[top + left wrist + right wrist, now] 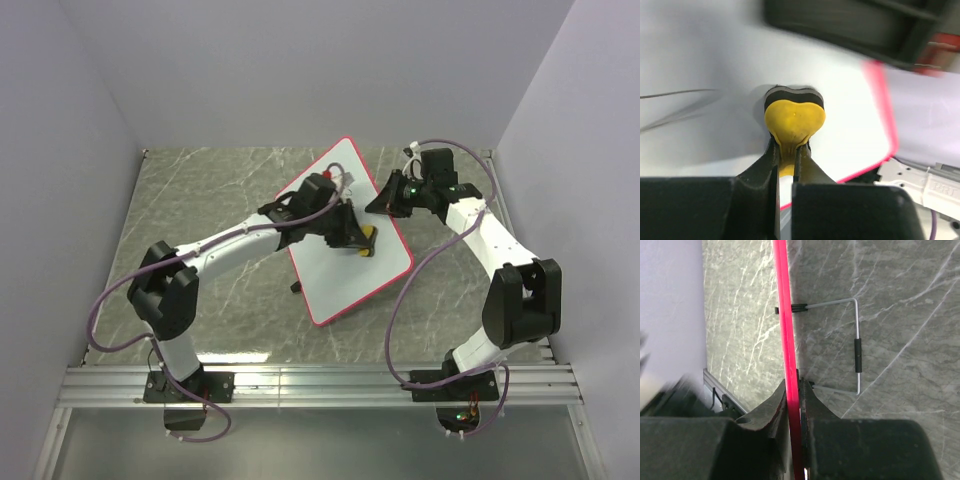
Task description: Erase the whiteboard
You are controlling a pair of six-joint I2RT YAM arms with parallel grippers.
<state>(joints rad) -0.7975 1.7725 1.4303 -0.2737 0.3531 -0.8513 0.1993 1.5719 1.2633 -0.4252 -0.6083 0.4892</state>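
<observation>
The whiteboard [350, 255], white with a thin red-pink frame, sits tilted in the middle of the table, propped on a wire stand [857, 347]. Its face looks blank in the top view. My left gripper [362, 240] is shut on the small yellow eraser [794, 121], pressed against the board's white face [850, 115] near its right edge. My right gripper [378, 205] is shut on the board's red frame [785, 330] at its right edge, seen edge-on in the right wrist view.
The table is grey marble [210, 200] with plain walls on three sides. A metal rail [320, 385] runs along the near edge, where both arm bases stand. Purple cables loop beside each arm.
</observation>
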